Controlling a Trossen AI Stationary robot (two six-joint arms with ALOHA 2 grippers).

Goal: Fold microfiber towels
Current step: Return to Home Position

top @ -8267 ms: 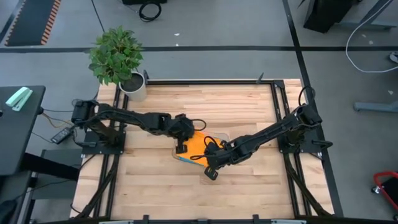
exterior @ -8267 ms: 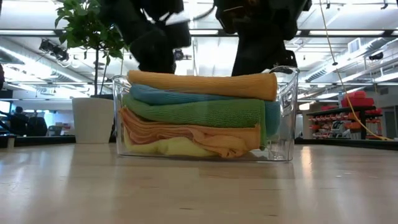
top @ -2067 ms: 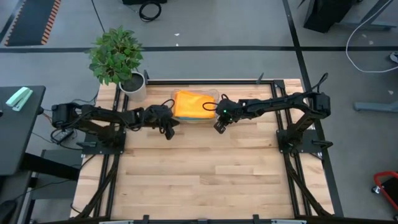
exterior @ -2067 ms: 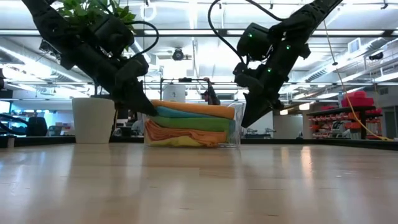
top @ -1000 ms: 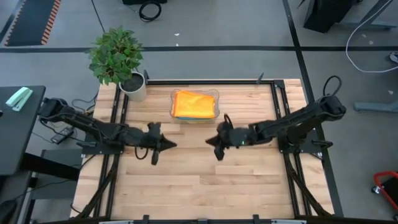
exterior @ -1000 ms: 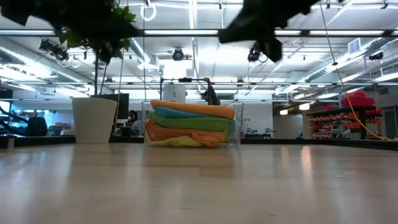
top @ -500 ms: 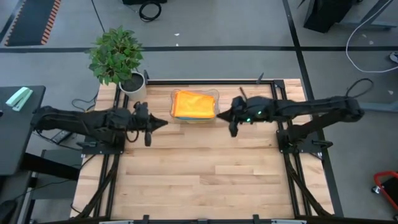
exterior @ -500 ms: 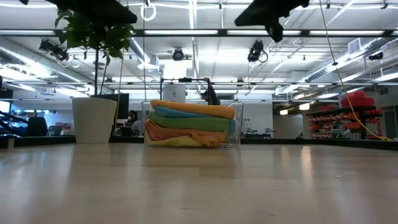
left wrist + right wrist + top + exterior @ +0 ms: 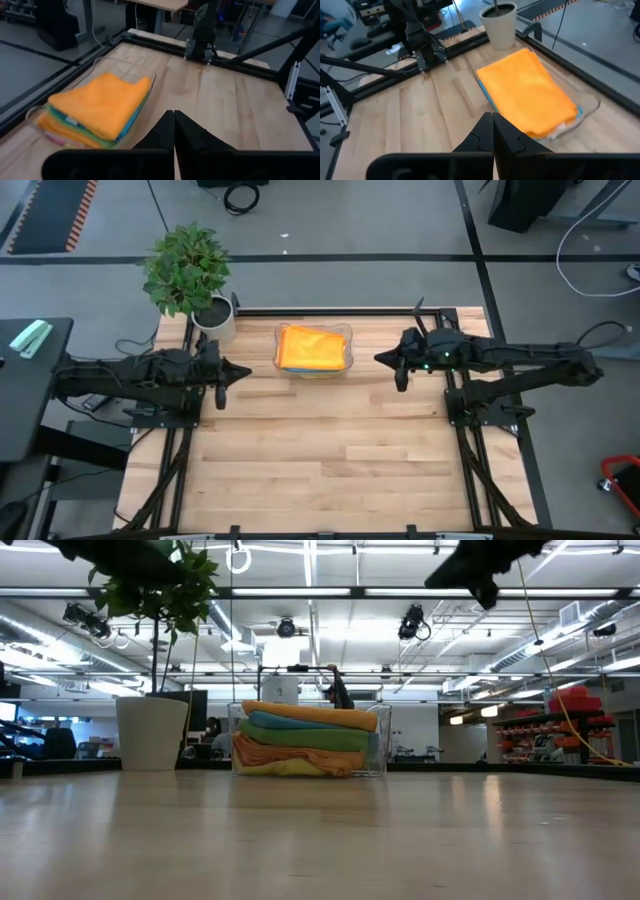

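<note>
The microfiber towels point(image 9: 312, 348) lie folded in a stack inside a clear plastic bin point(image 9: 347, 333) at the table's far middle. An orange towel is on top, with blue, green, orange and yellow layers under it in the low view point(image 9: 305, 740). My left gripper point(image 9: 246, 370) hangs shut in the air to the left of the bin and holds nothing. My right gripper point(image 9: 379, 360) hangs shut to the right of the bin, also holding nothing. Both point toward the bin. The stack also shows in the left wrist view point(image 9: 100, 102) and in the right wrist view point(image 9: 527, 90).
A potted plant in a white pot point(image 9: 214, 318) stands at the table's far left corner. The bare wooden table top point(image 9: 320, 450) stretches from the bin to the near edge. Black frame rails point(image 9: 330, 310) run along the table's edges.
Both grippers have risen and drawn apart. The left has gone toward the table's left and far edges, the right toward its right and far edges. Both have stayed shut. The bin and the towels have moved toward the table's far edge.
</note>
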